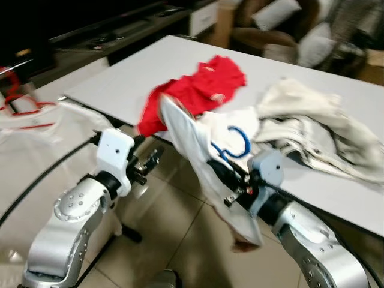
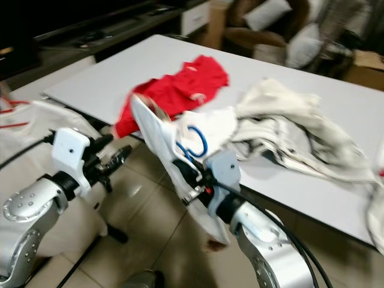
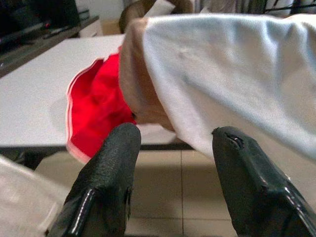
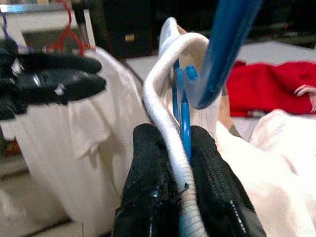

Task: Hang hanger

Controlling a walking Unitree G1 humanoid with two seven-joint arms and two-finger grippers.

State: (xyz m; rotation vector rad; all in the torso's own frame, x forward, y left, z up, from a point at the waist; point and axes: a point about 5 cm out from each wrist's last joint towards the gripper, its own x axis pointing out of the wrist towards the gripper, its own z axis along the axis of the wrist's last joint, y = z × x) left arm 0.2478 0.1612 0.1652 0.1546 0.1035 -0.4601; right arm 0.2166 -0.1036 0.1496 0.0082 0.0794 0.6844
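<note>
- A white table (image 1: 144, 72) fills the far side, with a red garment (image 1: 198, 90) near its front edge and a crumpled cream cloth (image 1: 312, 132) to the right of it.
- A white shirt (image 1: 192, 150) hangs off the table's front edge, draped on the hanger and running down toward the tiled floor (image 1: 180, 240).
- The shirt's long axis slants from upper left, by the red garment, down to lower right past the right arm.
- The hanger (image 1: 235, 144) is blue plastic; its hook curls up out of the shirt's collar, toward the table.
- The right gripper (image 4: 183, 148) is clamped on the hanger's neck with the white ribbed collar (image 4: 168, 98) pinched in too.
- The left gripper (image 3: 173, 143) sits just left of the shirt, fingers spread apart, holding nothing.
</note>
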